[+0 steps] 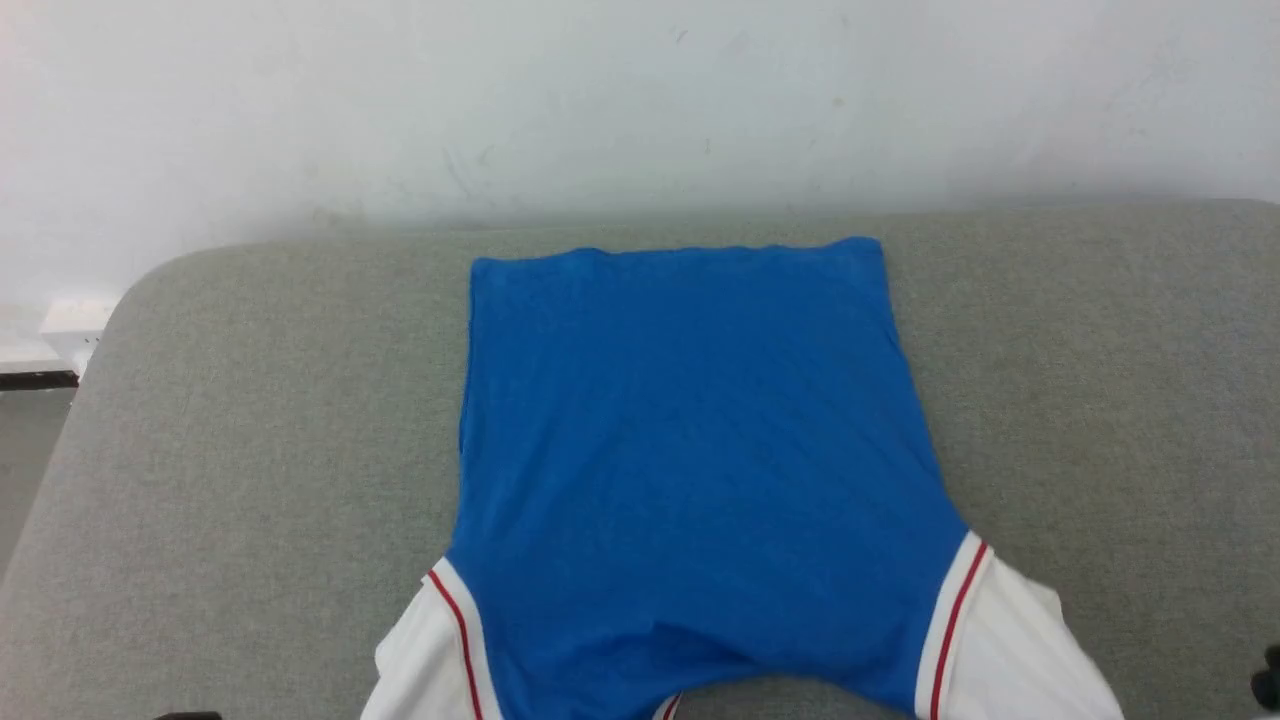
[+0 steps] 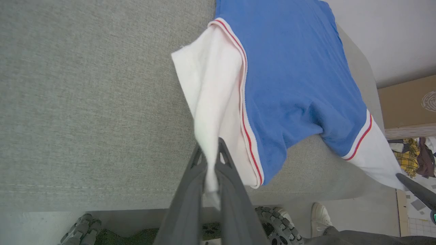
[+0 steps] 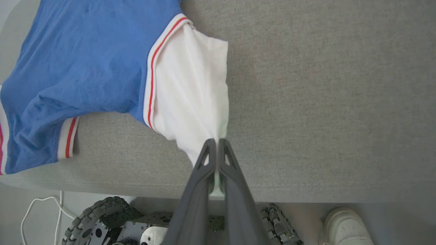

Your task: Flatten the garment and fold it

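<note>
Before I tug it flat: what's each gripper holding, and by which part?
The shirt, by its sleeves: the left gripper is shut on the end of the left-hand sleeve, the right gripper on the end of the right-hand sleeve.

Pinched white sleeve (image 3: 190, 95) of blue garment (image 3: 85, 58) in tightly closed right gripper (image 3: 216, 142), over edge of grey cushion (image 3: 323, 85); glimpsed treaded wheel (image 3: 98, 211) and white shoe (image 3: 344, 226) below.

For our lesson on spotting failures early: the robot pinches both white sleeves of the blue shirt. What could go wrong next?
1. The left gripper and right gripper each pinch only a thin tip of sleeve; a pull may slip it free.
2. The garment bunches near the collar, so folding could trap creases.
3. Its collar end lies by the grey pad's front edge; pulling toward the robot might drag it off.
</note>
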Robot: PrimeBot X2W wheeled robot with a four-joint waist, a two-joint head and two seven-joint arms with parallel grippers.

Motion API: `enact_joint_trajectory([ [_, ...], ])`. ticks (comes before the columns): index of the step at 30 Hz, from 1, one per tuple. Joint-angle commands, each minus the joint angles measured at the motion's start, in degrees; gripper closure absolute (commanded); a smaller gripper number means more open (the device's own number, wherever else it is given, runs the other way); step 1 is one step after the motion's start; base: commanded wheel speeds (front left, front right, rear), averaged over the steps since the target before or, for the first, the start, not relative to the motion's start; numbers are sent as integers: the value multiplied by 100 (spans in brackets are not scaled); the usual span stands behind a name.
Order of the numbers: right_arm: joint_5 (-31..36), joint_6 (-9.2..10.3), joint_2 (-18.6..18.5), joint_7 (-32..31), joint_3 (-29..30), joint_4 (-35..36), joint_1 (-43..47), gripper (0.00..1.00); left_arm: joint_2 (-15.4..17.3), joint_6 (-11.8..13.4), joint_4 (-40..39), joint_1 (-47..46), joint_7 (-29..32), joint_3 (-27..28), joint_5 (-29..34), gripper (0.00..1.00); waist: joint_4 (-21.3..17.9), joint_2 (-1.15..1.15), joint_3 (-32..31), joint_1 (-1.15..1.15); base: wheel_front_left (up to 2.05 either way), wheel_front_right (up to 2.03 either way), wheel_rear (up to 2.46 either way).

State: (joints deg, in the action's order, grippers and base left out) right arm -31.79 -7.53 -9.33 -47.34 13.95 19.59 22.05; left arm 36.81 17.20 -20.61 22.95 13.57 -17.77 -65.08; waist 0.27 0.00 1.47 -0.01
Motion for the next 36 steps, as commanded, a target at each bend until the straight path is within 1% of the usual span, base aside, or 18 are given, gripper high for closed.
enact_joint_trajectory([
  [1,-83,4,-4,-91,41,64,122,100,81,-9,-66,108,-20,70,-43,100,3,0,-10,1,0,0,0],
  [5,-307,4,92,-503,203,305,404,100,201,15,-292,369,-59,256,-143,100,10,0,12,1,0,0,0],
  [9,-360,4,201,-711,376,552,466,100,276,30,-438,463,-144,390,-122,100,-5,0,92,1,0,0,0],
  [11,-270,4,215,-572,459,672,361,100,269,-11,-494,378,-248,428,-42,100,-17,0,162,1,0,0,0],
  [15,129,4,0,-73,287,586,38,100,146,-112,-507,-25,-438,373,163,100,-48,0,343,1,0,0,0],
  [19,455,4,-279,422,-192,101,-357,100,-6,-206,-411,-533,-484,186,353,100,-81,0,532,1,0,0,0],
  [24,823,4,-520,946,-868,-987,-883,100,-144,-304,-238,-1032,-422,-73,531,100,-91,0,675,1,0,0,0],
  [28,923,4,-564,1291,-1235,-1794,-1179,100,-197,-343,-162,-1274,-383,-188,628,100,-72,0,719,1,0,0,0],
  [31,885,4,-562,1630,-1402,-2241,-1337,100,-219,-349,-139,-1361,-407,-198,670,100,-71,0,741,1,0,0,0],
  [32,848,4,-563,1742,-1428,-2337,-1378,98,-222,-343,-130,-1372,-424,-191,683,100,-74,0,742,1,0,0,0],
  [33,824,4,-574,1863,-1437,-2399,-1412,84,-224,-336,-120,-1374,-446,-179,696,100,-79,0,742,1,0,0,0],
  [34,816,4,-600,1962,-1446,-2435,-1430,67,-229,-326,-110,-1368,-477,-163,709,100,-84,0,740,1,0,0,0],
  [35,799,4,-616,2072,-1431,-2447,-1444,38,-235,-317,-100,-1351,-511,-147,718,100,-92,0,735,1,0,0,0],
  [36,766,4,-610,2191,-1372,-2418,-1457,4,-243,-304,-91,-1325,-551,-129,728,100,-101,0,729,1,0,0,0],
])
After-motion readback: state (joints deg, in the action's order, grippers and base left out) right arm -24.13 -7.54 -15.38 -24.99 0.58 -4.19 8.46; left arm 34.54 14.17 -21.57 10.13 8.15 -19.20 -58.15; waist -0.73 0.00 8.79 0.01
